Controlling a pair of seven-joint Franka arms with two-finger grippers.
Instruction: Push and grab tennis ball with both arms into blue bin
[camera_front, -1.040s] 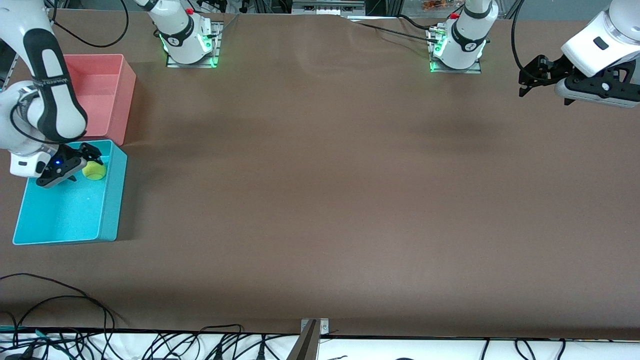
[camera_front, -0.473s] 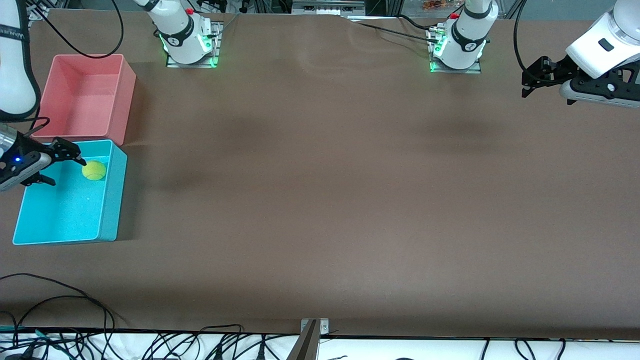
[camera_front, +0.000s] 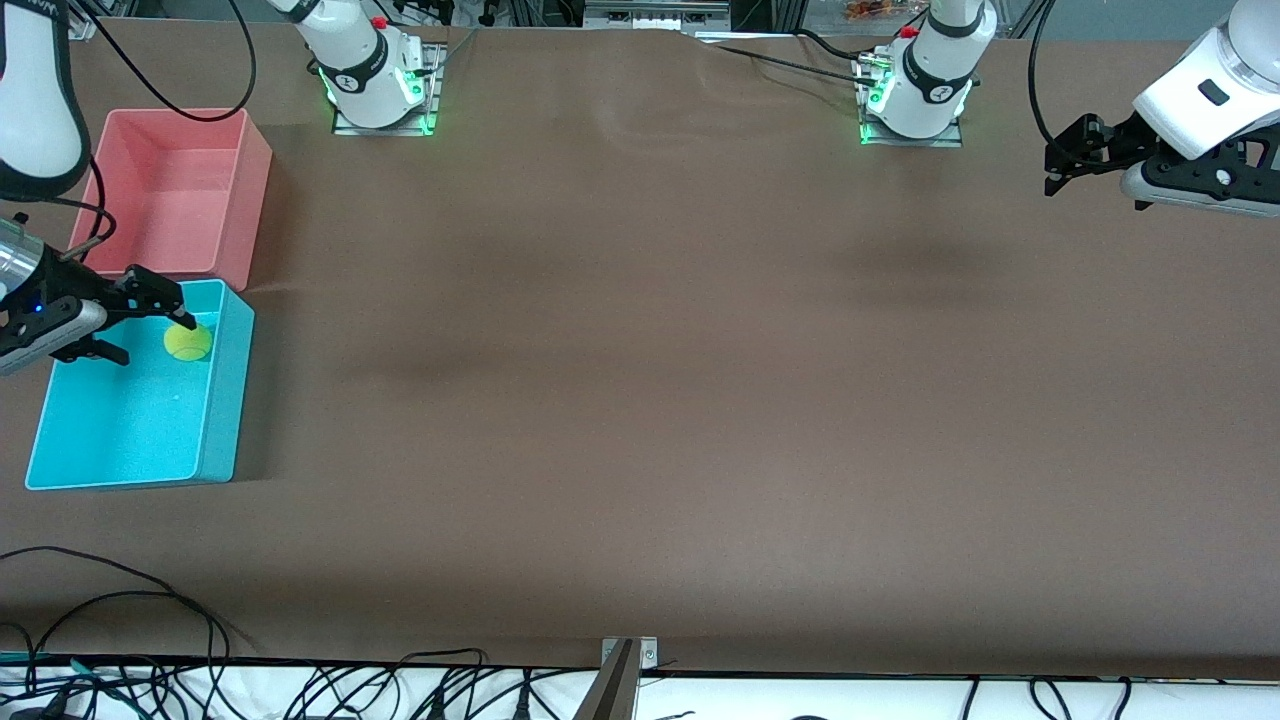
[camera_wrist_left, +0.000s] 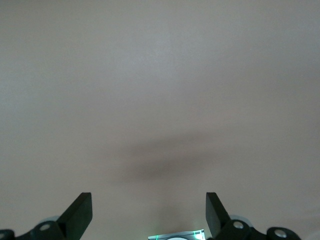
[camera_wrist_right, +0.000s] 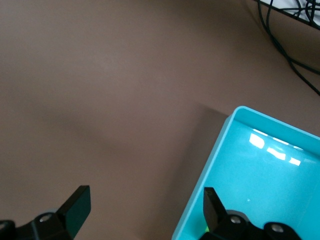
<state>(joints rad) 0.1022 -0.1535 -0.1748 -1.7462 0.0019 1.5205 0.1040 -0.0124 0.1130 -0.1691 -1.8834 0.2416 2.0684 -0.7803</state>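
The tennis ball (camera_front: 188, 343) lies on the floor of the blue bin (camera_front: 222, 420), in the part of it nearest the pink bin. My right gripper (camera_front: 156, 342) hangs open over that part of the bin, one fingertip well above the ball and not touching it. The right wrist view shows the right gripper (camera_wrist_right: 145, 205) open and empty across the blue bin's (camera_wrist_right: 260, 170) wall. My left gripper (camera_front: 1048, 173) waits open in the air over the left arm's end of the table. In the left wrist view the left gripper (camera_wrist_left: 148, 212) holds nothing above bare brown table.
A pink bin (camera_front: 245, 200) stands against the blue bin, farther from the front camera. The two arm bases (camera_front: 380, 90) (camera_front: 915, 95) sit along the table's edge. Black cables (camera_front: 120, 600) trail near the front edge.
The right gripper has lifted off the ball, pulled back toward the table's end, then eased partway back over the bin. The ball has stayed put in the bin. The left arm barely shifted.
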